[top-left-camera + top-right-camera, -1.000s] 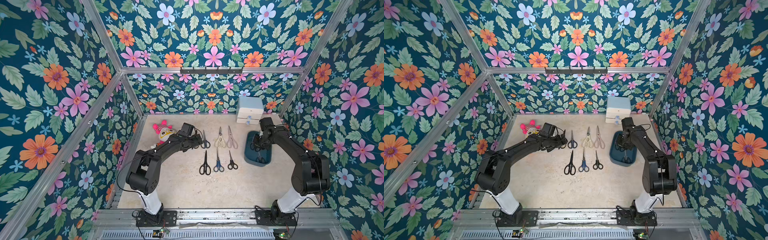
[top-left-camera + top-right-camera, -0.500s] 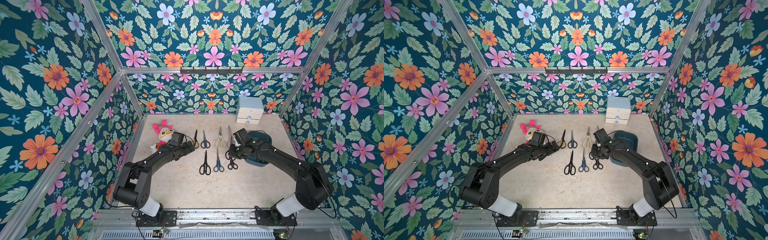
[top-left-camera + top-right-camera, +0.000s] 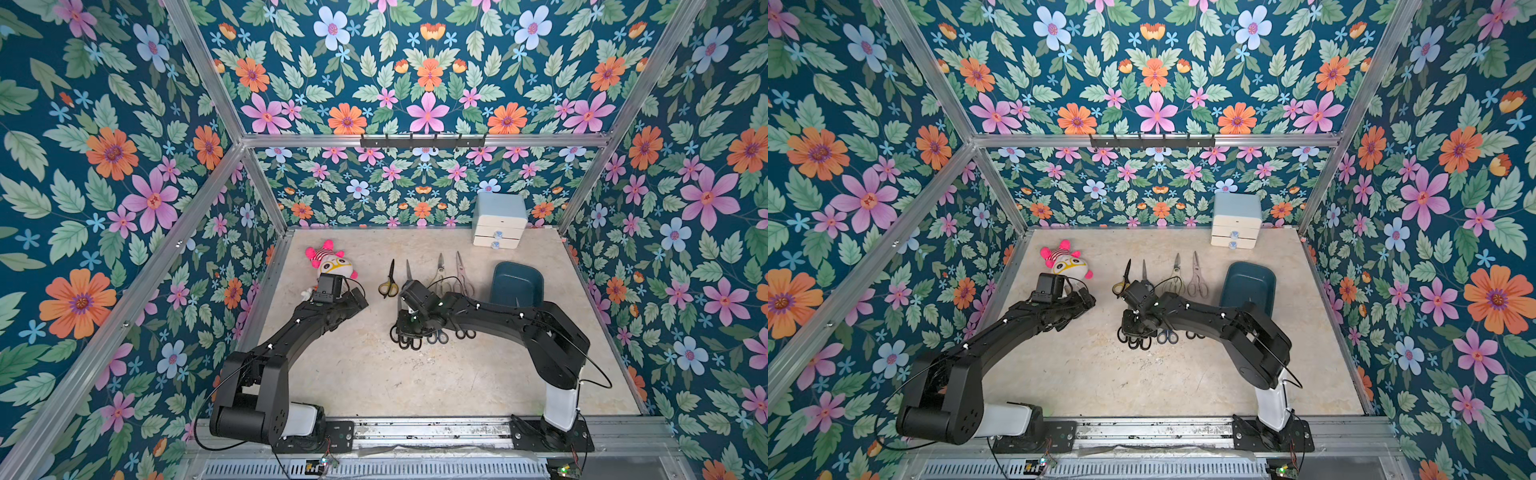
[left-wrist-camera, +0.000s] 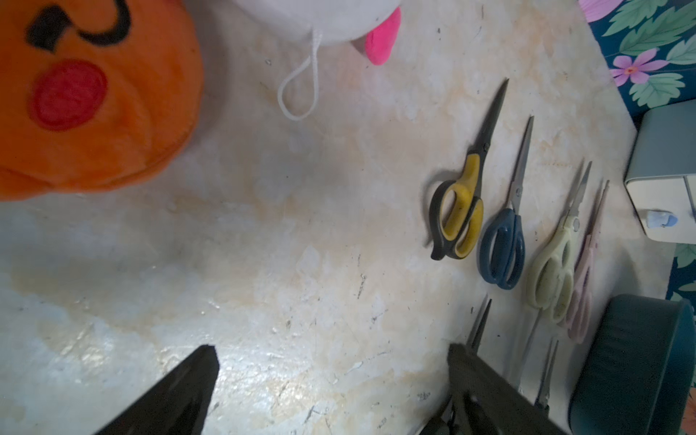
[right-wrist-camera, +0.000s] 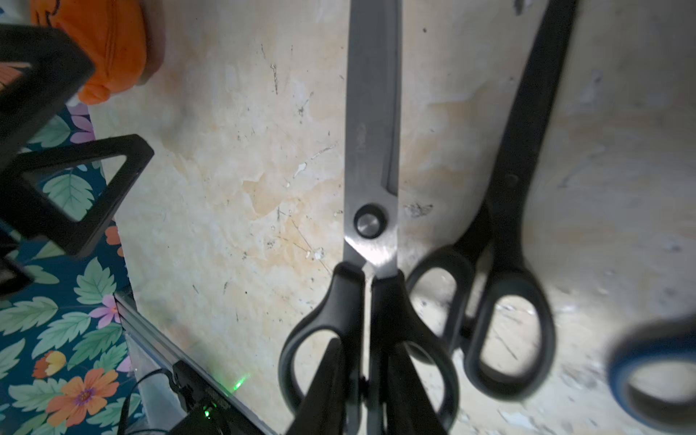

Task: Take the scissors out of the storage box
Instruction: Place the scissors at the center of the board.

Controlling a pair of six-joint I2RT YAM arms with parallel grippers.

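Near the middle of the bench [image 3: 374, 374], you see the right hand [image 3: 409, 329] closed on a pair of black-handled scissors [image 5: 371, 150]. The right wrist view shows its fingers [image 5: 327, 376] pinching the handle stems between the two loops, with the blades shut. Whether this pair rests on the bench or hangs just above it, you cannot tell. Just beside it, at a slant to it, lies a second black pair [image 5: 519, 226]. A blue-handled pair [image 3: 436, 337] and a third black pair [image 3: 465, 333] complete the near row.

Behind them, note the far row: the yellow-black scissors [image 4: 461, 211], a dark-blue pair [image 4: 502, 248], the cream shears [image 4: 551, 275] and the pale-pink shears [image 4: 582, 301]. All four lie with their tips toward the back wall.

To the right of both rows, well apart from the held pair, stands the storage box [image 3: 517, 282], in front of the two-drawer cabinet [image 3: 498, 220].

The left hand [image 4: 335, 354] is open, its fingers spread wide above bare bench, near a pink-and-white doll [image 3: 332, 262] and an orange plush [image 4: 94, 94].
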